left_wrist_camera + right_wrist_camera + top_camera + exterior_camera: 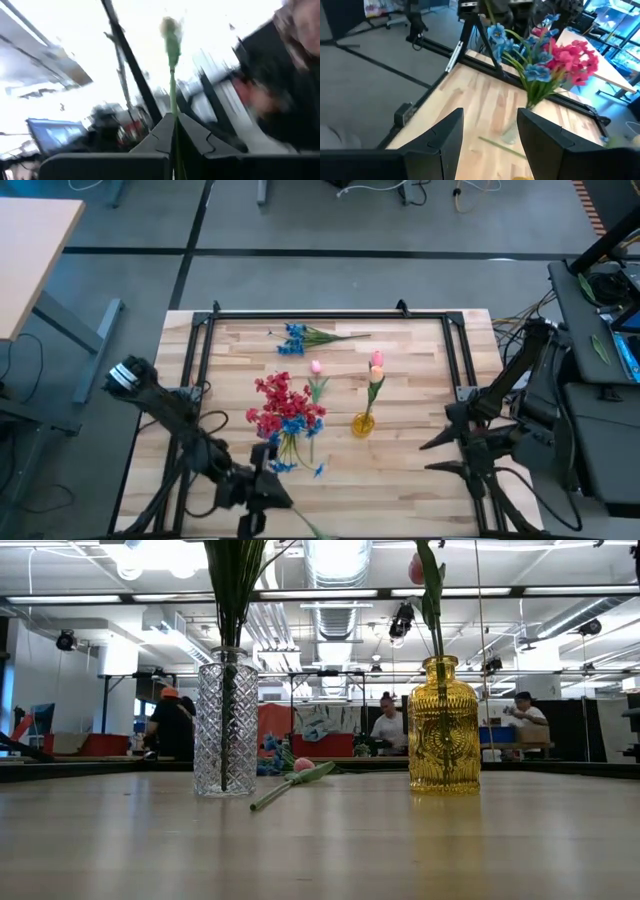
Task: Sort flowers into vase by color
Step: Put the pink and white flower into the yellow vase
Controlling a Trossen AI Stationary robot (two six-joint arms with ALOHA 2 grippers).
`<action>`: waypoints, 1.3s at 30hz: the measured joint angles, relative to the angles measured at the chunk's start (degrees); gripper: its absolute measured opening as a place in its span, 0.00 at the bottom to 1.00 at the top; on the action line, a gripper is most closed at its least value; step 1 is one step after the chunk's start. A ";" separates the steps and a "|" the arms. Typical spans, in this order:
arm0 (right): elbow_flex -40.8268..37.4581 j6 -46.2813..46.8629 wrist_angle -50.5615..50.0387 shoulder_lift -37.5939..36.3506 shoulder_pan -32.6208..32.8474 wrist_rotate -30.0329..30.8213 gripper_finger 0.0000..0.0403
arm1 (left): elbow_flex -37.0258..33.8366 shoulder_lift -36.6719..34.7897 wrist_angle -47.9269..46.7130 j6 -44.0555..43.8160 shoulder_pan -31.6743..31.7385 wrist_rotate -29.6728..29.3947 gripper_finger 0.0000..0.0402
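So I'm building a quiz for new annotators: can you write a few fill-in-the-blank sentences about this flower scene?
1. The clear cut-glass vase holds red and ____ blossom sprays.
2. The amber yellow glass vase holds a ____ bud on a green stem.
3. A pink tulip with a green stem lies on the wooden table ____ the two vases.
4. The left end effector is shut on a thin green ____.

Missing words: blue; tulip; between; stem

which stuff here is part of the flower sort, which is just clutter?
Job: clear vase, red and blue sprays in it; yellow vase, tulips; loose tulip; loose blue spray; stem in left end effector. Right end effector waits open.
Clutter: desk; people behind.
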 joint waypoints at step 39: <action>-2.39 -24.61 68.18 28.73 -11.75 -17.61 0.55 | 22.92 31.49 11.82 5.13 2.23 -20.47 0.00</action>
